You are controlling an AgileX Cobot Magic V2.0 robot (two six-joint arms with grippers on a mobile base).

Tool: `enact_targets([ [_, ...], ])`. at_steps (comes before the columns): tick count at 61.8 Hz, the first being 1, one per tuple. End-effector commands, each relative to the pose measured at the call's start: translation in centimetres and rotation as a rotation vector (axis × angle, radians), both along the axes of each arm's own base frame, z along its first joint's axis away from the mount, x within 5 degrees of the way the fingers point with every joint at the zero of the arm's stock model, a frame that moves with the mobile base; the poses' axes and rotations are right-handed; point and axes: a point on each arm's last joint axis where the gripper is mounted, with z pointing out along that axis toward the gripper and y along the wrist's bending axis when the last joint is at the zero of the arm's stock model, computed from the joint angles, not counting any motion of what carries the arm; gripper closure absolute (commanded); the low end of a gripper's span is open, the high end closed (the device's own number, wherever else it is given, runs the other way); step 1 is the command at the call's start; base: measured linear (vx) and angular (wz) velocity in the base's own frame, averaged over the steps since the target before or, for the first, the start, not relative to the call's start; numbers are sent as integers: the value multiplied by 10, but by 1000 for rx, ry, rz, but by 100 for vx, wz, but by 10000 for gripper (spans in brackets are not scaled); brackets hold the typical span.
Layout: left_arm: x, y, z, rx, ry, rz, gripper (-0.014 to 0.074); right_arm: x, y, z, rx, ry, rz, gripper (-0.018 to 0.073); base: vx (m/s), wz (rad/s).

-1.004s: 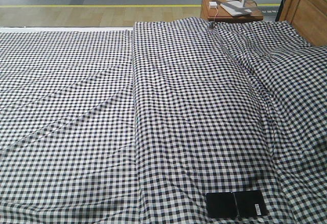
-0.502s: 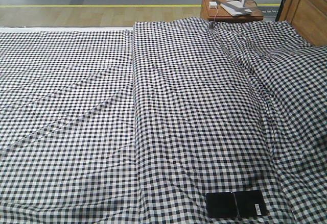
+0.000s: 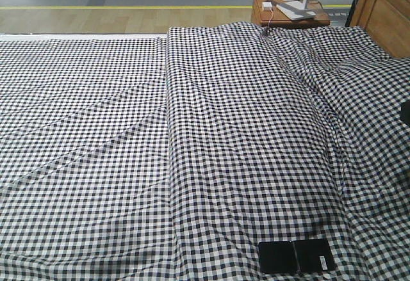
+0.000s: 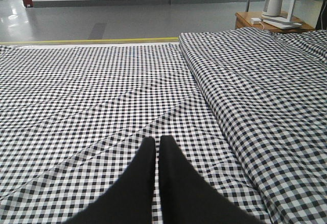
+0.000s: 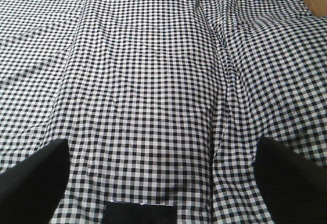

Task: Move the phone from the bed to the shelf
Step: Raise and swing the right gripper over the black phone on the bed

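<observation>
Your target, the thin flat glossy black phone with a centre crease, lies flat on the wrinkled black-and-white gingham bed. In the front view it is down at 5 o'clock, close to the near edge. The right wrist camera shows it at 6 o'clock, low between the jaws of the right gripper, which stand spread wide with nothing in them. The left gripper hovers over bare cloth with its jaws pressed together and empty, and the phone is out of its view. Expect the phone to be light, stiff and slick, with glass that will not forgive a hard squeeze. It sits flush on soft cloth, so little edge is exposed, but the mattress should give if you press down beside it. Take it across the narrow width at the crease, 1 jaw on each long edge, so it stays balanced and cannot hinge. The shelf is in view.
</observation>
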Motion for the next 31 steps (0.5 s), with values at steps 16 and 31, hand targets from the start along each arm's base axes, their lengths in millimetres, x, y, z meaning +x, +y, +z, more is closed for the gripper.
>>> enact_targets([
  [16,1,1,6,-12,-76,9,596,2,0,16,21,-99,-7,-71,0,0],
  [31,1,1,6,-12,-76,9,596,14,-2,5,52,-16,-58,-71,0,0],
])
